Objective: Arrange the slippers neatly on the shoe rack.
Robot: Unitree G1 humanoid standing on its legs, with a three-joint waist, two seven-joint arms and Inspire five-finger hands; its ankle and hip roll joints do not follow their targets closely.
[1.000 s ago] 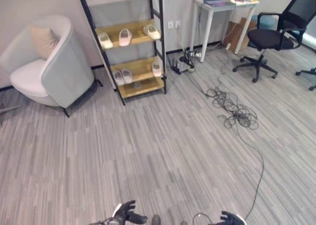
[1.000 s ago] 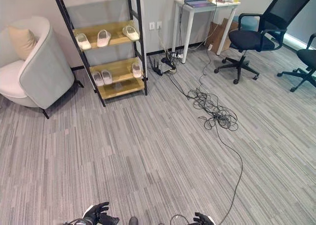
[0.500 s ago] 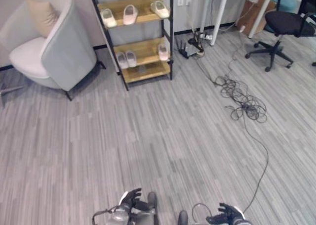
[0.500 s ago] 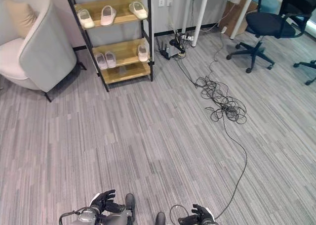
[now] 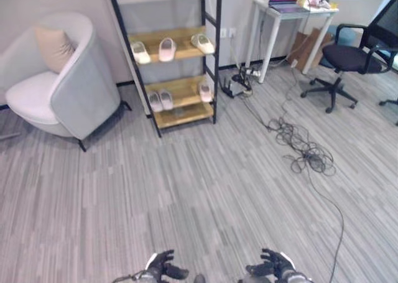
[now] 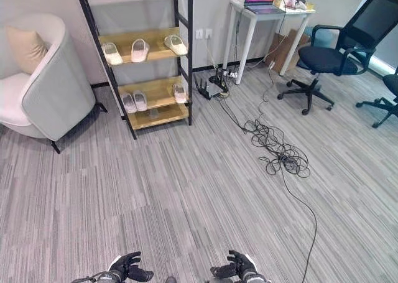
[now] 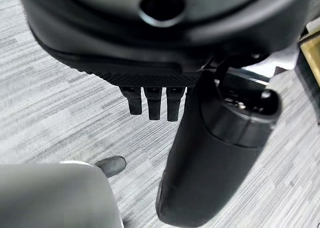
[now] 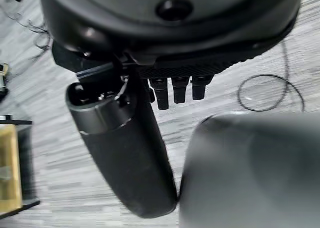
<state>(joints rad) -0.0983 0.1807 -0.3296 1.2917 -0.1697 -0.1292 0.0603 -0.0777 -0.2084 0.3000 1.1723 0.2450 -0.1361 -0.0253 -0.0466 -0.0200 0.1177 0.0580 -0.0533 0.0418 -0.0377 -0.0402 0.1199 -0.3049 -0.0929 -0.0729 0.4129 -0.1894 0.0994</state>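
Since the slippers (image 5: 166,48) sit on the shoe rack (image 5: 174,59) far ahead, we carry each robot hand, left (image 5: 163,269) and right (image 5: 271,265), low, fingers relaxed, holding nothing.

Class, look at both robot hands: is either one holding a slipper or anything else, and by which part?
Nothing is held. The left hand and right hand hang empty, fingers relaxed, low over the floor; the slippers sit on the shoe rack.
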